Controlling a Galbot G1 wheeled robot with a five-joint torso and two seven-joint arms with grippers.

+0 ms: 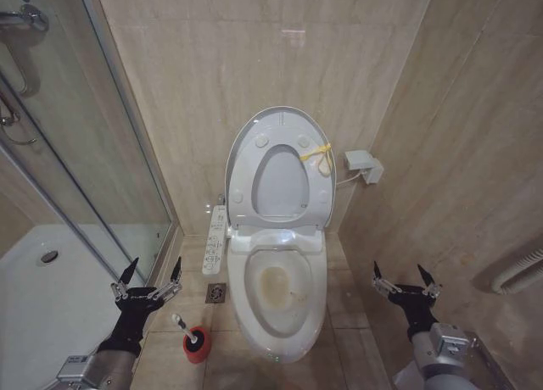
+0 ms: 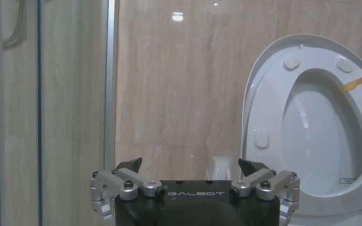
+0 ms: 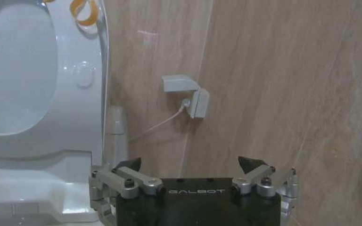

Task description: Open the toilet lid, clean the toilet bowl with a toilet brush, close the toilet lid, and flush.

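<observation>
Toilet lid [image 1: 278, 165] is up against the wall, toilet bowl [image 1: 278, 298] exposed, so I judge brushing comes next. Left hand [image 1: 146, 282] spread, just above the toilet brush [image 1: 193, 337] on the floor; right hand [image 1: 406, 283] spread, moving. I need to descend onto the handle.

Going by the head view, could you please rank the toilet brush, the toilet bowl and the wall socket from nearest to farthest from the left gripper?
Measured from the left gripper, open and low beside the shower glass:
1. The toilet brush, in its red cup on the floor just beside the gripper.
2. The toilet bowl, in the middle, lid up.
3. The wall socket, on the far side, past the raised toilet lid.
</observation>
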